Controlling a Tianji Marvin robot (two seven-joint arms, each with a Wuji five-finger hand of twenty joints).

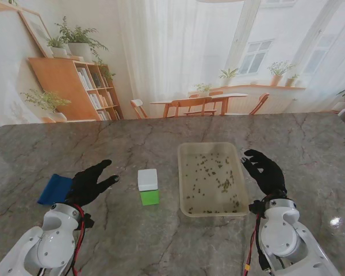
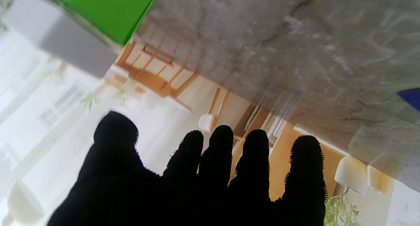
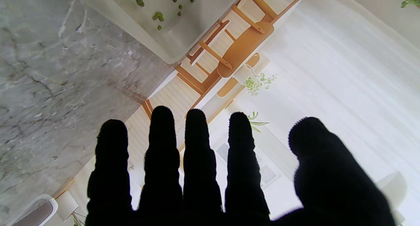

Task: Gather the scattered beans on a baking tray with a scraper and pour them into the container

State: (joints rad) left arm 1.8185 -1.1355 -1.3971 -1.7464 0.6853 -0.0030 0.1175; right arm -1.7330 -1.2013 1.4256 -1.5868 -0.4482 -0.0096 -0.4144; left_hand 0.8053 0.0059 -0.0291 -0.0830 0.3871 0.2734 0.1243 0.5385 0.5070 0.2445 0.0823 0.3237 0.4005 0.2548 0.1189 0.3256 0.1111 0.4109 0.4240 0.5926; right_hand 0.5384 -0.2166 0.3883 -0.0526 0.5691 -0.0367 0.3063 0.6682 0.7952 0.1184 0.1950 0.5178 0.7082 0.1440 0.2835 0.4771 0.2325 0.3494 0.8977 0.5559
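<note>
both spread, holding nothing — left robot hand (image 1: 91, 183) near scraper (image 1: 54, 189), right robot hand (image 1: 265, 171) beside tray (image 1: 211, 210).

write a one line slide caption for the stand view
Both open hands, left hand and right hand, flank the bean-strewn tray and container, with the blue scraper left of the left hand.

We see a polished grey marble table (image 1: 161, 241), a translucent matt plastic baking tray (image 1: 211, 150), and hands (image 1: 91, 183) in black knitted cloth.
</note>
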